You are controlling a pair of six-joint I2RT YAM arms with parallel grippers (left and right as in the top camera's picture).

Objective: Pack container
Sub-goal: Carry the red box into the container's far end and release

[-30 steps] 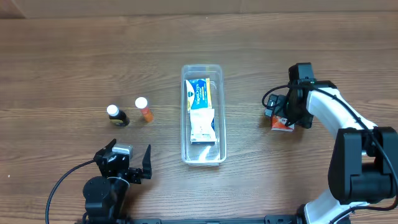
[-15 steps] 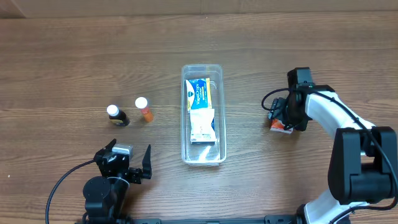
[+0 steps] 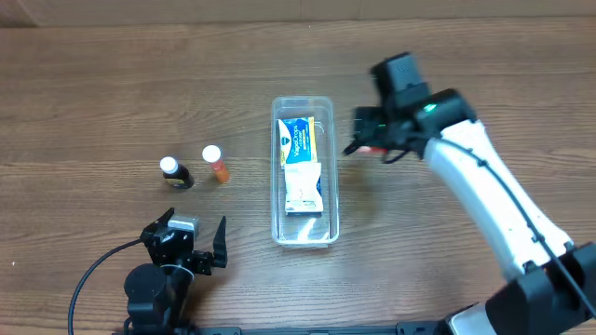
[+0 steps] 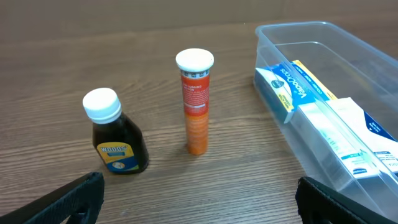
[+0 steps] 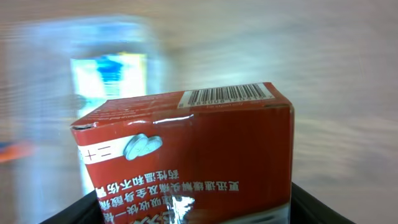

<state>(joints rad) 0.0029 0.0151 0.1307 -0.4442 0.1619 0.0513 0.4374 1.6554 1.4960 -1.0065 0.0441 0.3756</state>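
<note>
The step in hand is the transfer of one item to the container (image 3: 276, 186), which lies lengthwise at the centre of the table (image 3: 84, 84). The right gripper (image 3: 366, 146) is clenched on a red carton (image 5: 186, 155) and hangs in the air just beside the container's far right corner, not yet over the opening. For the next move, you would likely need to bring the carton over the bin, turn its long side along the bin's length, and lower it into free floor space before you release. A blue-and-yellow box (image 3: 298, 139) and a white box (image 3: 304, 190) already fill most of the middle, so the near end looks like the best spot. The left gripper (image 3: 191, 238) rests at the near edge with its jaws spread and nothing between them. The dark bottle (image 4: 115, 140) and the orange tube (image 4: 196, 106) stand upright and apart, left of the bin, not yet packed. Note the limits: the right wrist view is blurred behind the carton (the bin shows only as a pale smear), the carton hides the fingertips, and its lower part is cut off.
</note>
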